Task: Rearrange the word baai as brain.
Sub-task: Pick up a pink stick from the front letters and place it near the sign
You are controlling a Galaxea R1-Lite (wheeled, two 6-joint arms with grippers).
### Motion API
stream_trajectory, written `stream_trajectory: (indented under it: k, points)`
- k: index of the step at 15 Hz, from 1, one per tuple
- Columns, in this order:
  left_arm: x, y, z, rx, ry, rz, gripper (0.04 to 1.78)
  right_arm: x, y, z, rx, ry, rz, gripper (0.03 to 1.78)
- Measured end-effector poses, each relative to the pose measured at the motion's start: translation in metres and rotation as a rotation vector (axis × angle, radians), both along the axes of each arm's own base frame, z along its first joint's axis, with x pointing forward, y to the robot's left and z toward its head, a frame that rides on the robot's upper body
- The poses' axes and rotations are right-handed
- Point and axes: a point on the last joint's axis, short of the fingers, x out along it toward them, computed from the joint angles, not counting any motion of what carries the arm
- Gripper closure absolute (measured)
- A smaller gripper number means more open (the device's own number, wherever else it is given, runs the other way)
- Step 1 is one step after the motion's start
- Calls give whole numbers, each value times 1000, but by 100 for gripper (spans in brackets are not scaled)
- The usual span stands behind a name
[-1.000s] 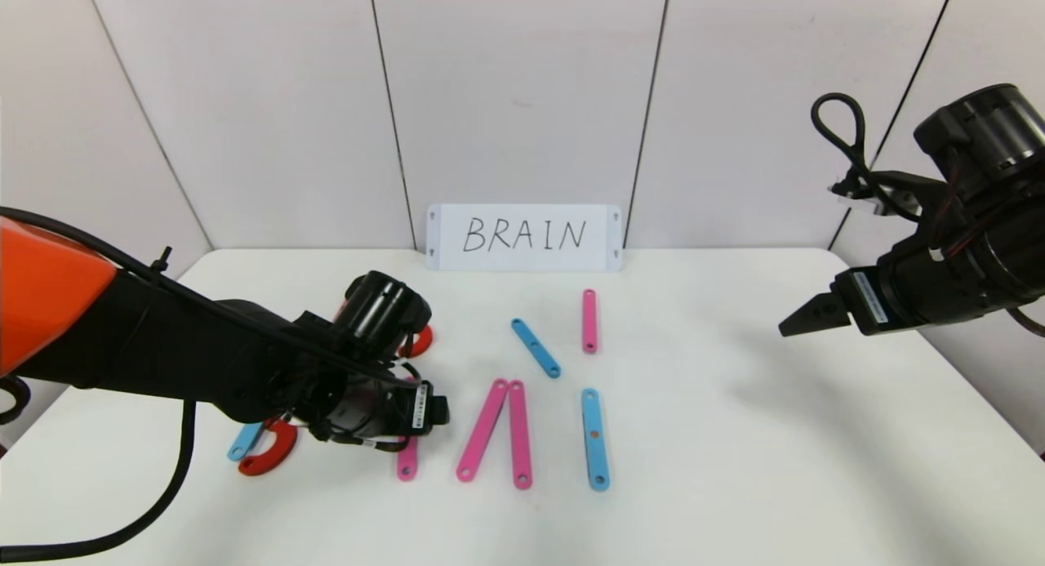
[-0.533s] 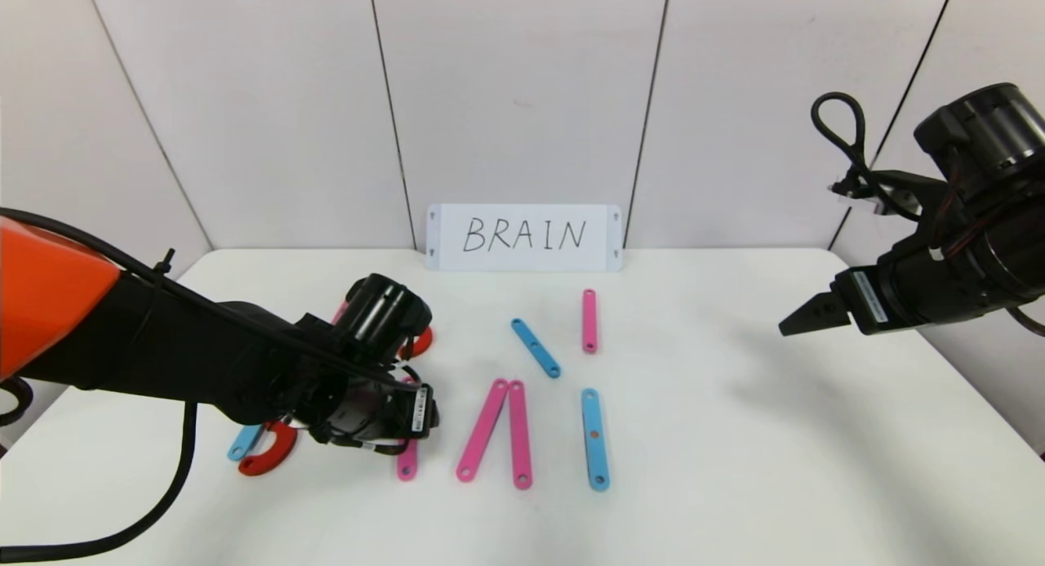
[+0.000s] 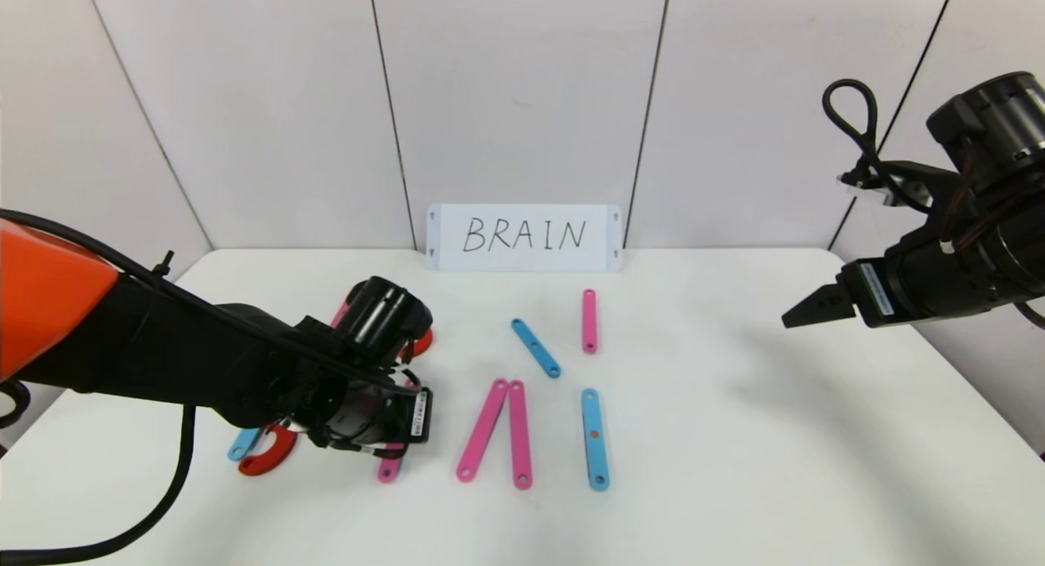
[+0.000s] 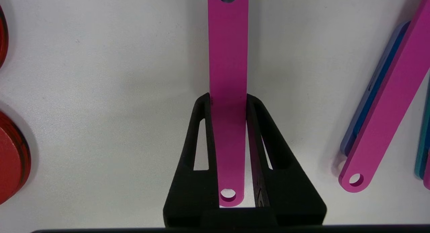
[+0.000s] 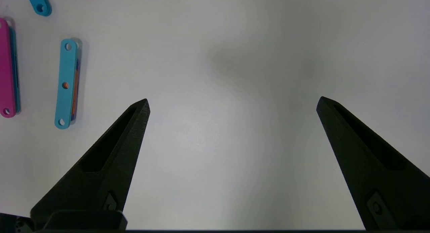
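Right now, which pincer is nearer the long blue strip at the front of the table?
Left. The left pincer is shut on a pink strip well left of the blue strip; the right pincer hangs open, high over the table's right side.

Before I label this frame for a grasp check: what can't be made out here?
- Head view: the left end effector and most of the pink strip it clamps are hidden by its own arm.
- Head view: the red curves and a blue strip show only partly behind that arm.
- Left wrist view: the strip's far end is cut off by the frame edge.
- Right end effector, open, idle over the table's right side.
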Motion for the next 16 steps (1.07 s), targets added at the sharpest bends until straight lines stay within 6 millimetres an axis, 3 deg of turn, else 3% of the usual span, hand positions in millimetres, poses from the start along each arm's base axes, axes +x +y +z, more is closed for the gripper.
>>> stream_trajectory:
  k: [8,16]
  points:
    - [8,0,8,59,-104,60,152,0,2,-3,-12,9,15,7]
    - [47,-18,22,26,-286,9,152,4,5,-11,-22,37,24,7]
